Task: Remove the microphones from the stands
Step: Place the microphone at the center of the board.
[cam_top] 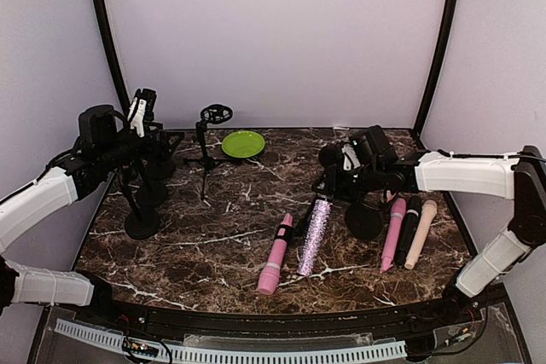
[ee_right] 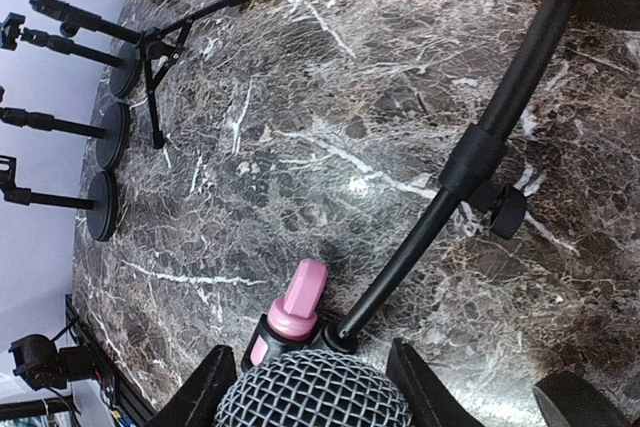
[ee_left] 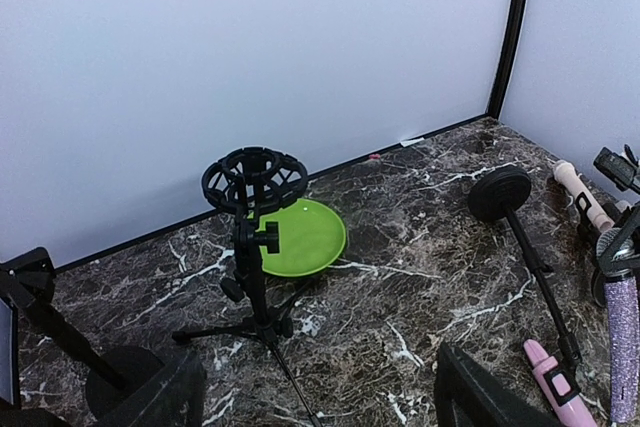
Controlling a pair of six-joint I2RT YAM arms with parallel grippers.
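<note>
A stand lies on the marble table, its round base on the right and its pole running left to a black clip. The clip holds a pink microphone, whose tail end pokes out of it. Beside it lies a silver glitter microphone. My right gripper is shut on its grey mesh head, one finger on each side. My left gripper hangs open and empty at the left, facing an empty tripod stand.
A green plate sits at the back behind the tripod stand. Several round-base stands crowd the left side. A pink, a black and a cream microphone lie side by side at the right.
</note>
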